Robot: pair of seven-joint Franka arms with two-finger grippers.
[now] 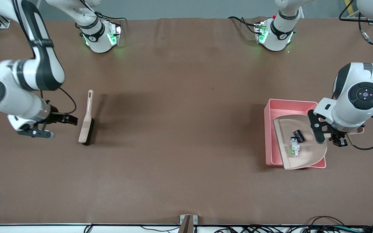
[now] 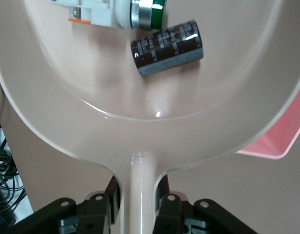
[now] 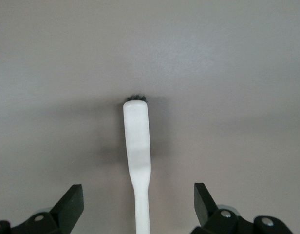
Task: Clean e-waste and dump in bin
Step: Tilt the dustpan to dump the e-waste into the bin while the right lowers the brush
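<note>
My left gripper [image 1: 334,139] is shut on the handle of the beige dustpan [image 1: 306,158] and holds the pan over the pink bin [image 1: 290,103]. The two e-waste parts lie in the pan: the white-grey component [image 1: 294,147] and the dark cylinder. The left wrist view shows the handle [image 2: 140,190] between my fingers, the dark cylinder [image 2: 167,47], the white component [image 2: 103,12] and a corner of the bin [image 2: 281,139]. My right gripper [image 1: 71,119] is open and empty, beside the brush [image 1: 86,121]. In the right wrist view the brush [image 3: 137,141] lies between my open fingers [image 3: 67,207].
The brush lies on the brown table cover [image 1: 186,129] toward the right arm's end. The bin stands toward the left arm's end. Cables run along the table's front edge [image 1: 303,228].
</note>
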